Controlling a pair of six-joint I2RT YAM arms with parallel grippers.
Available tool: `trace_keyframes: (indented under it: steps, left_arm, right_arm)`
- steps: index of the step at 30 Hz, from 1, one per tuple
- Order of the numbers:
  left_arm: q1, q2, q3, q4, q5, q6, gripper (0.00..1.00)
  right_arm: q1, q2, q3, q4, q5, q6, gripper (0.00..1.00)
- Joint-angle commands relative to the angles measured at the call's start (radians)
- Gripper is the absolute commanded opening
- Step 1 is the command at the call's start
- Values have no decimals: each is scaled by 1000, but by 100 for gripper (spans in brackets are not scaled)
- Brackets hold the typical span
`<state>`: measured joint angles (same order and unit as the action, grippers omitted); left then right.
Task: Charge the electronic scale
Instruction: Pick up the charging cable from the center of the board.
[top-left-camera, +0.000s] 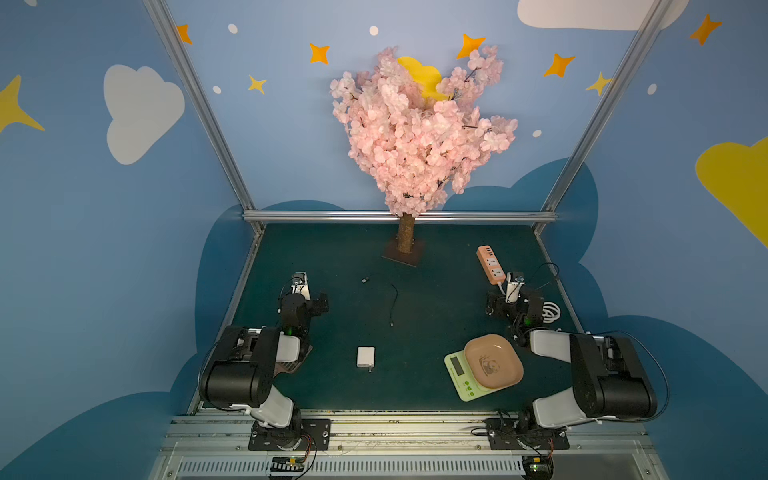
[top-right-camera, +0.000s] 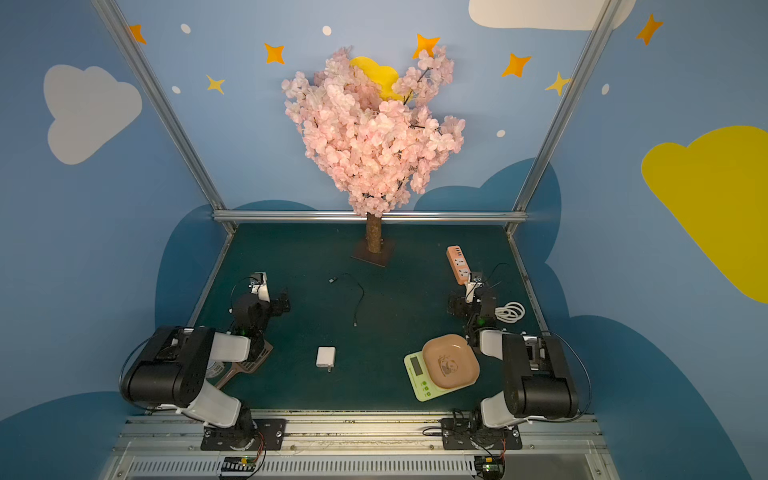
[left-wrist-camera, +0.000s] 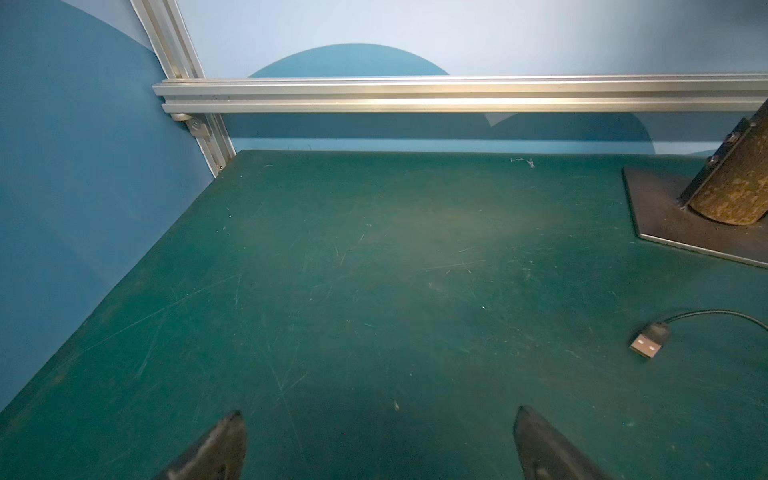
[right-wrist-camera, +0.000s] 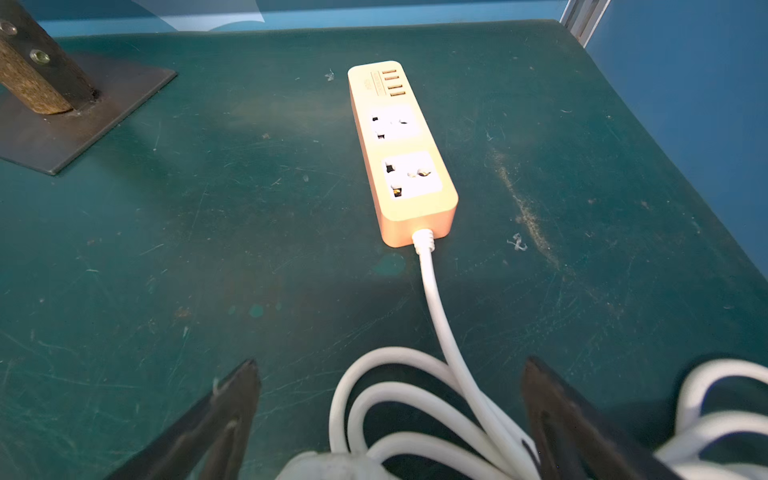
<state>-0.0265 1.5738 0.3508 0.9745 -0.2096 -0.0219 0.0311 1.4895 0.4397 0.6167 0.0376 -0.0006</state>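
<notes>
Only the top views show you the electronic scale (top-left-camera: 484, 368) (top-right-camera: 442, 368), near the front edge of the worktop (top-left-camera: 332, 257), toward its right corner. Your left wrist view gives the USB plug (left-wrist-camera: 647, 341), left jaws apart. The right wrist view gives the orange power strip (right-wrist-camera: 401, 153), right jaws apart, its white cord (right-wrist-camera: 436, 299) showing between them.

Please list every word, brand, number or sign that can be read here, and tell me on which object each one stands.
Nothing is legible.
Orange plastic power strip: a short marking beside its USB ports, too blurred to read.
Pale-green flat electronic scale: faint print under its grey display, too small to read.
Pinkish-tan rounded-square tray: a panda drawing, no legible letters.
Small white charger block: no marking visible.
</notes>
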Motion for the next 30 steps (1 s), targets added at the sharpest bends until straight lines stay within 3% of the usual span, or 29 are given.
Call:
trace_keyframes:
  steps: [1, 23, 27, 30]
  left_arm:
    - [-1, 11, -2, 20, 5, 12, 100]
    - [-3, 5, -7, 26, 2, 16, 100]
    - [-30, -99, -11, -41, -47, 34, 100]
    - [-58, -243, 13, -187, -74, 63, 100]
  right_arm:
    - [5, -22, 21, -15, 7, -1, 98]
    - [5, -35, 21, -15, 40, 9, 98]
    - [2, -103, 71, -136, 116, 68, 98]
    - [-1, -181, 163, -341, 151, 117, 98]
